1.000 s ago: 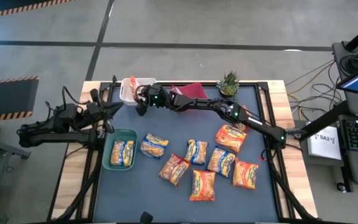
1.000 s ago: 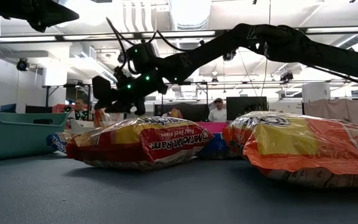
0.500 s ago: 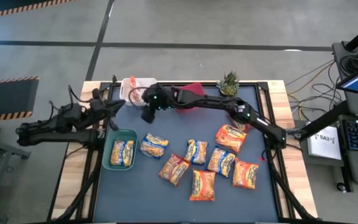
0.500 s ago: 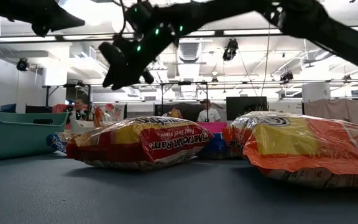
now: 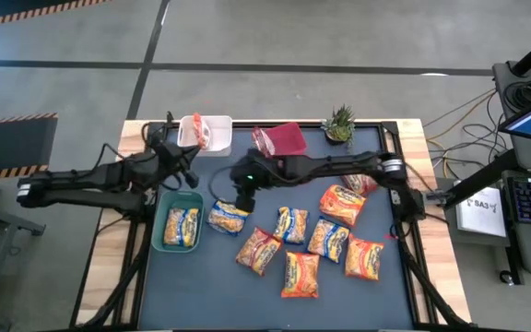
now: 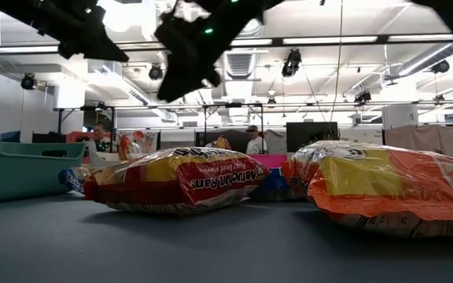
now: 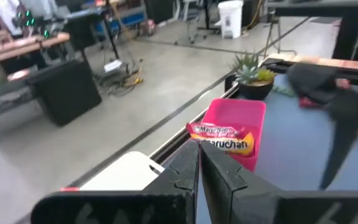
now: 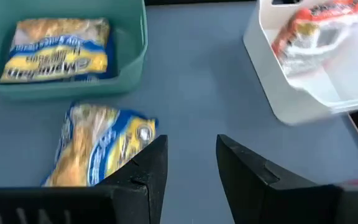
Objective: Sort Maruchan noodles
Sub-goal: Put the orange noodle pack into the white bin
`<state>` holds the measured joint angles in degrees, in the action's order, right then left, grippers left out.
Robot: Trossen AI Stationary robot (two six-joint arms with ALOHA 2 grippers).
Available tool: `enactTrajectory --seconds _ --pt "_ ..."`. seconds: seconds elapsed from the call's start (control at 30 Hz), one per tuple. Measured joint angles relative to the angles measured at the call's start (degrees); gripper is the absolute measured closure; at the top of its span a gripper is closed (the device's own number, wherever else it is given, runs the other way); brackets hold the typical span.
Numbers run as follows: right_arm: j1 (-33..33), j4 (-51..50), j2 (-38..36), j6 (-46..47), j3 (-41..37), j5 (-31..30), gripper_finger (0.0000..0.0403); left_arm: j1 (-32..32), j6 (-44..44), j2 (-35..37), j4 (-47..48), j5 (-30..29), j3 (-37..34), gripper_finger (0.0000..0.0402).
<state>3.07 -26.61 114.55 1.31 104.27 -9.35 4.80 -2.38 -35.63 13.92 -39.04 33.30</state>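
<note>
1. Where the high view looks down, a green bin at nine o'clock of table centre holds one yellow-blue packet; a white bin at eleven holds an orange packet; a red bin sits at twelve. Loose Maruchan noodles lie from centre toward four.
2. At table level, a red packet lies flat in front.
3. From the left wrist, the left gripper is clenched, empty.
4. From the right wrist, the right gripper hangs released, empty, beside another yellow-blue packet.
</note>
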Motion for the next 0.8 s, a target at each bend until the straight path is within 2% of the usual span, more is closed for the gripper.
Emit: enactTrajectory --seconds 0.17,0.3,0.6,0.8 --pt "-1.0 9.2 -11.4 0.1 -16.0 -0.3 0.0275 2.0 -5.0 -3.6 0.9 -0.1 1.0 0.0402" --pt "-1.1 15.2 -18.6 0.7 -26.7 -0.3 0.0278 6.5 -7.8 -7.0 3.8 0.4 3.6 0.0402" --pt "-1.1 35.7 -27.4 -1.5 -46.9 0.4 0.028 22.8 -9.1 -21.1 18.3 15.0 16.6 0.0402" --pt "-1.1 38.0 -30.3 -4.0 -51.7 0.4 0.0278 30.7 -7.1 -30.8 27.3 21.0 24.3 0.0402"
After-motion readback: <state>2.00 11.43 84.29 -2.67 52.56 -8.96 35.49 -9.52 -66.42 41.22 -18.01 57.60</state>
